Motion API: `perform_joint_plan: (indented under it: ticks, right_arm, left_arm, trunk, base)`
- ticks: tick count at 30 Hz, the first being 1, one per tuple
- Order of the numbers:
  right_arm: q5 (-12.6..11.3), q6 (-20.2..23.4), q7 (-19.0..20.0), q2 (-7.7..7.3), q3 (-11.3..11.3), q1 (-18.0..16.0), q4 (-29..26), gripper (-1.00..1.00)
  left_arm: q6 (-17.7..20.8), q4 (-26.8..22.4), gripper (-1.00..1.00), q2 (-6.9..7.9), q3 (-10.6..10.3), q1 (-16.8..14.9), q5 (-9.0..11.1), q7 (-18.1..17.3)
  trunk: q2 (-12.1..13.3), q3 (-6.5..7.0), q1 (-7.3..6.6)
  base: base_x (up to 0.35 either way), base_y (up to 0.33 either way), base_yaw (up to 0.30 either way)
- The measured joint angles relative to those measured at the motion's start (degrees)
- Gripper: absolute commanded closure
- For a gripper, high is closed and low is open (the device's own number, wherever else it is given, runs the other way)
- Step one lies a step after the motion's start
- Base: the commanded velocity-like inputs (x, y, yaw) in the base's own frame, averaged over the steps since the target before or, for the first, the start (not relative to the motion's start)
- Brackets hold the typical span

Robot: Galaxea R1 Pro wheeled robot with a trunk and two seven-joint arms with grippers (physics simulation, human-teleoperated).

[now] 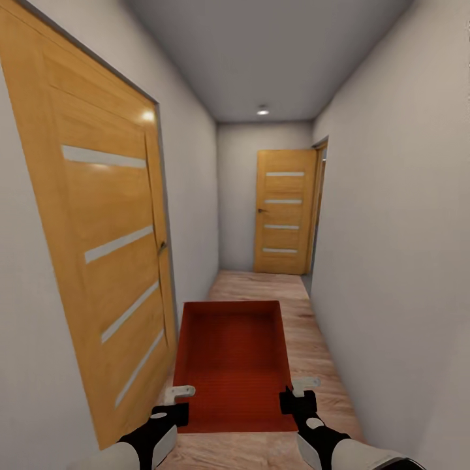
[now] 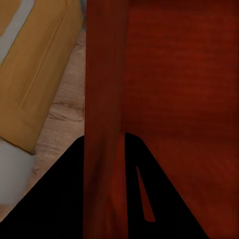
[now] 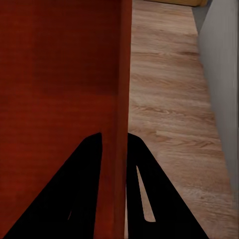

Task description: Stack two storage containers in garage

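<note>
One orange-red open-top storage container (image 1: 232, 352) hangs in front of me over the wood-plank floor of a narrow corridor, long side pointing ahead. My left gripper (image 1: 177, 401) is shut on its left wall near the close corner. In the left wrist view, that gripper (image 2: 104, 164) has the container (image 2: 189, 89) wall clamped between its black fingers. My right gripper (image 1: 297, 391) is shut on the right wall. In the right wrist view, that gripper (image 3: 115, 164) straddles the thin wall of the container (image 3: 59, 74). The bin looks empty inside.
White walls stand close on both sides. A wood-panelled door (image 1: 111, 248) is on the left wall, right beside the bin. Another such door (image 1: 282, 212) stands at the corridor's end, with an opening (image 1: 320, 209) to its right. Light wood floor (image 1: 313, 339) runs ahead.
</note>
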Motion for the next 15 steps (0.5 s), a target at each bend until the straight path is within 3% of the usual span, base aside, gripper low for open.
perform_joint_plan:
  ticks: [5,15]
  right_arm:
    - [0.3,0.1,0.1,-0.04,-0.2,0.0,0.0,1.00]
    - [0.9,0.3,0.3,-0.10,-0.9,0.0,0.1,1.00]
  left_arm:
    - [0.0,0.0,1.00,-0.01,0.0,0.0,0.1,0.0]
    - [0.3,0.1,1.00,-0.03,0.5,0.0,-0.4,-0.2]
  trunk:
    - [0.0,0.00,0.00]
    - [0.0,0.00,0.00]
  base:
    - [0.310,0.145,-0.192]
    - [0.322,0.017,-0.017]
